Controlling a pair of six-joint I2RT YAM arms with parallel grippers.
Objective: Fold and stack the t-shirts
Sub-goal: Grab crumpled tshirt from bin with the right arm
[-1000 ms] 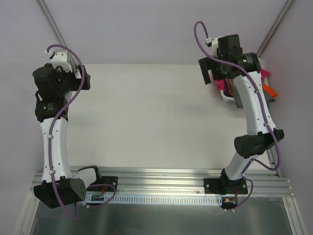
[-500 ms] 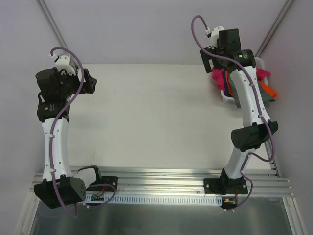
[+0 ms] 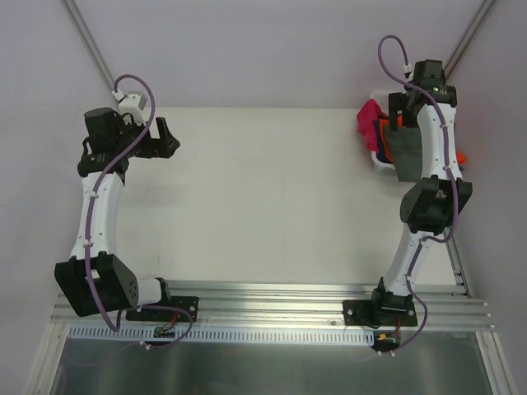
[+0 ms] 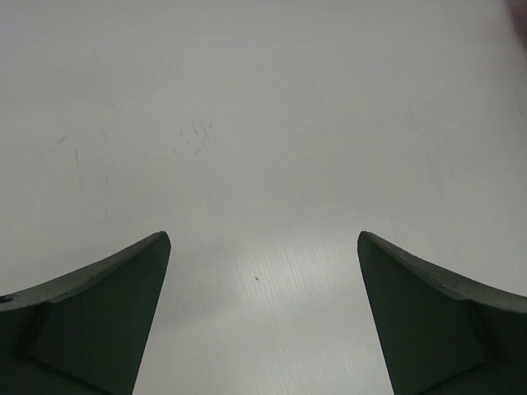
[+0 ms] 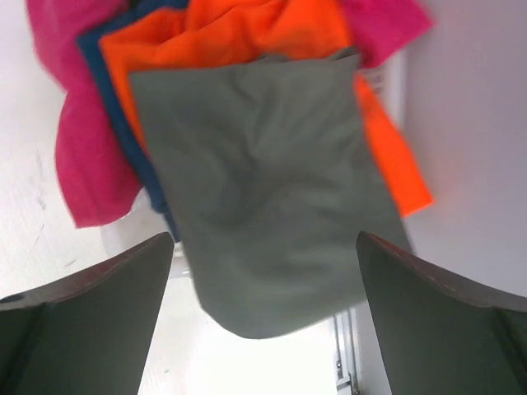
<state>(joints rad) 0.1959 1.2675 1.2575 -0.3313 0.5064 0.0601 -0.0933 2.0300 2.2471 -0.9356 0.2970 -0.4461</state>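
Observation:
The t-shirts lie heaped in a white basket (image 3: 380,163) at the table's far right. A dark grey-olive shirt (image 5: 263,206) lies on top and hangs over the near rim; it also shows in the top view (image 3: 406,152). Under it are an orange shirt (image 5: 239,33), a magenta-pink shirt (image 5: 82,164) and a dark blue shirt (image 5: 123,123). The pink one (image 3: 368,123) spills over the left rim. My right gripper (image 5: 263,304) is open and empty, above the heap with the grey-olive shirt between its fingers' line. My left gripper (image 4: 263,280) is open and empty over bare table at the far left (image 3: 165,136).
The white table (image 3: 263,197) lies between the two arms. A metal rail (image 3: 272,296) runs along its near edge. Grey walls stand behind and to both sides of the table.
My right arm swung right and back from beside the basket to over it. My left arm's gripper moved right and down toward the table.

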